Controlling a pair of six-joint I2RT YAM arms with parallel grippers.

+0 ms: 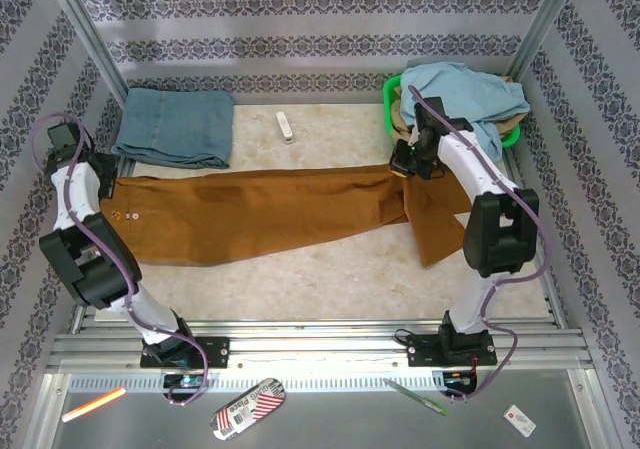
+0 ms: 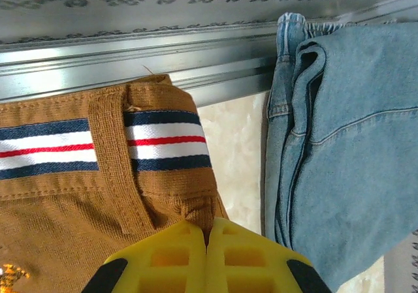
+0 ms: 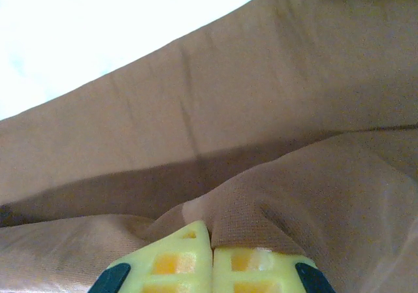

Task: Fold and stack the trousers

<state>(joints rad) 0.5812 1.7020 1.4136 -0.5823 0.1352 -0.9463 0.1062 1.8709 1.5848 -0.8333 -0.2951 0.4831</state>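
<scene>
Rust-brown trousers (image 1: pixel 260 214) lie stretched left to right across the middle of the table (image 1: pixel 330 269). The waistband is at the left, and the leg ends bend toward the near side at the right. The left gripper (image 2: pixel 208 226) is closed, pinching cloth just below the striped waistband lining (image 2: pixel 163 143). The right gripper (image 3: pixel 211 231) is closed on a raised fold of a leg. A folded denim-blue cloth (image 1: pixel 175 127) lies just beyond the waistband. A green basket (image 1: pixel 388 94) holding light blue cloth (image 1: pixel 465 94) sits at the far right.
</scene>
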